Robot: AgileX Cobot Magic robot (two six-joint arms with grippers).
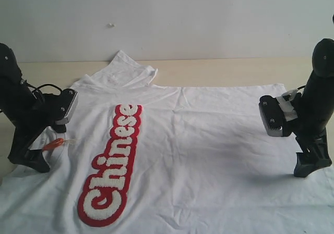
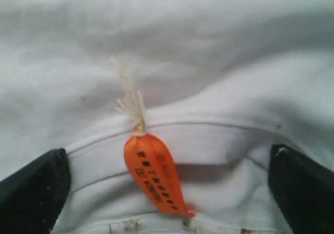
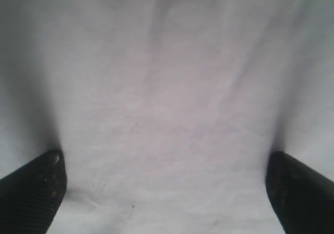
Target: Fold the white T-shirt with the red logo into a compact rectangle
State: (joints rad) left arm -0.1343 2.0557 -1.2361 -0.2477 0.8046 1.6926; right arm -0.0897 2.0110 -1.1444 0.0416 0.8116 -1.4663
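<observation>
The white T-shirt [image 1: 209, 150] lies spread flat on the table, with its red-outlined "Chinese" logo [image 1: 112, 166] running lengthwise on the left half. My left gripper [image 1: 32, 161] stands open at the shirt's left edge, its black fingers [image 2: 31, 192] on either side of the ribbed collar [image 2: 219, 143] and the orange neck tag [image 2: 154, 174]. The tag [image 1: 53, 144] shows beside that gripper. My right gripper [image 1: 312, 163] stands open at the shirt's right edge, over plain white cloth [image 3: 167, 114], with nothing pinched between its fingers [image 3: 297, 192].
One sleeve [image 1: 130, 70] lies bunched at the far edge of the shirt. Bare wooden tabletop [image 1: 235, 70] shows behind the shirt, against a white wall. The cloth runs off the near edge of the exterior view.
</observation>
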